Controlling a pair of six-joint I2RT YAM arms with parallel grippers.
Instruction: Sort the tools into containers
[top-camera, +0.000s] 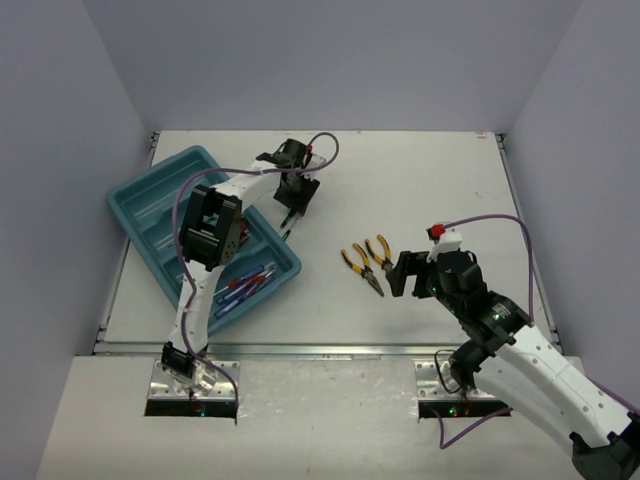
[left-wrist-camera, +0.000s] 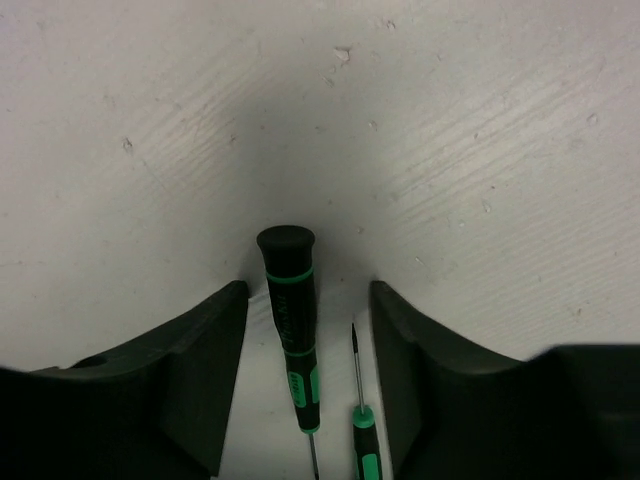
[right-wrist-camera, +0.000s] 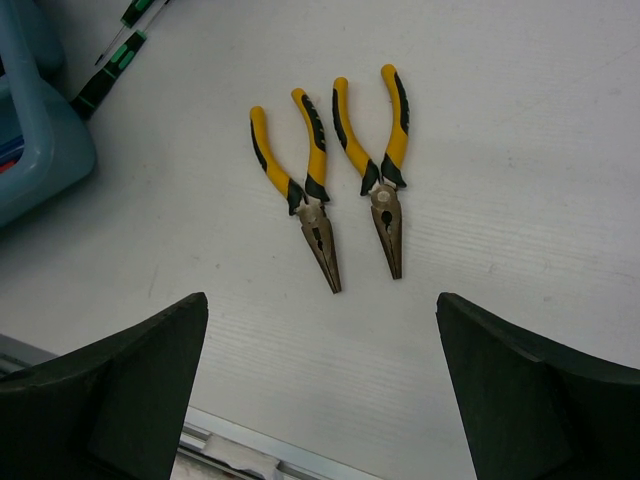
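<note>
Two thin black-green screwdrivers (left-wrist-camera: 290, 320) (left-wrist-camera: 362, 440) lie side by side on the white table, both between the fingers of my left gripper (left-wrist-camera: 308, 290). Its jaws stand apart with a gap on each side, touching neither. From above, this gripper (top-camera: 291, 203) hangs just right of the teal tray (top-camera: 150, 205). Two yellow-handled pliers (right-wrist-camera: 310, 190) (right-wrist-camera: 385, 170) lie parallel, noses toward my right gripper (right-wrist-camera: 322, 300), which is open wide and empty just short of them. Several blue- and red-handled tools (top-camera: 248, 283) lie in the tray's near compartments.
The tray's corner (right-wrist-camera: 40, 150) shows at the left of the right wrist view, with the black-green screwdrivers (right-wrist-camera: 110, 75) beyond it. A metal rail (right-wrist-camera: 230, 440) marks the table's near edge below the right gripper. Grey walls enclose the table on three sides.
</note>
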